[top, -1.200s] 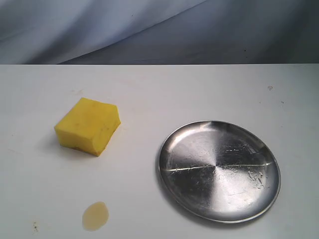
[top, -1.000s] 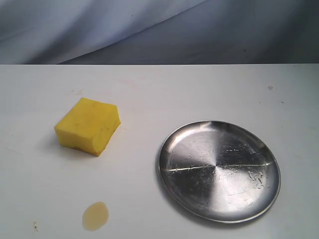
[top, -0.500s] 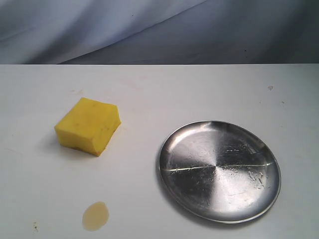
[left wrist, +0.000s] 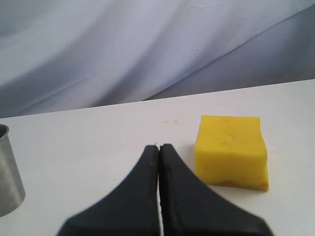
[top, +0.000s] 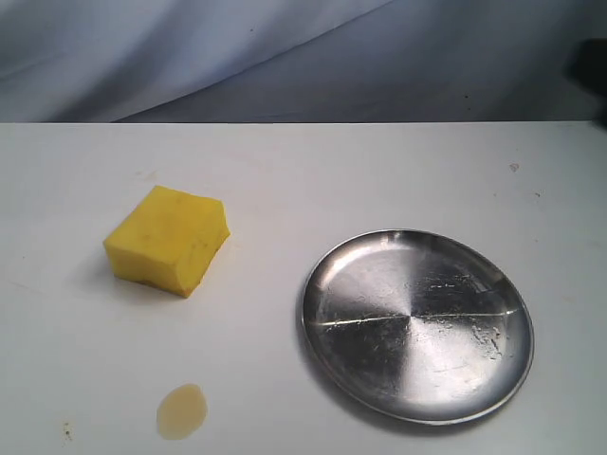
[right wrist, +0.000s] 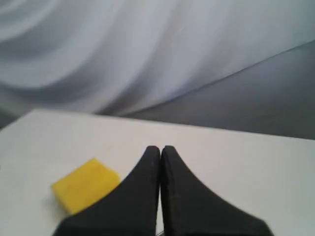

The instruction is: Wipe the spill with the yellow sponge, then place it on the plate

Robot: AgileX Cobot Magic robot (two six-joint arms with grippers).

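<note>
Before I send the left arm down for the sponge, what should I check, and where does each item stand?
1. Yellow sponge free to grasp: ok. It sits alone on the table with nothing touching it.
2. Left gripper open for the grasp: not ok. Its fingers are pressed together.
3. Right gripper out of the way: cannot tell. Its fingers are shut, and the exterior view does not clearly show where it is.
4. Spill ready to wipe: ok. It is a small unwiped puddle, apart from the sponge.
5. Plate ready for the drop-off: ok. Nothing lies on it.
</note>
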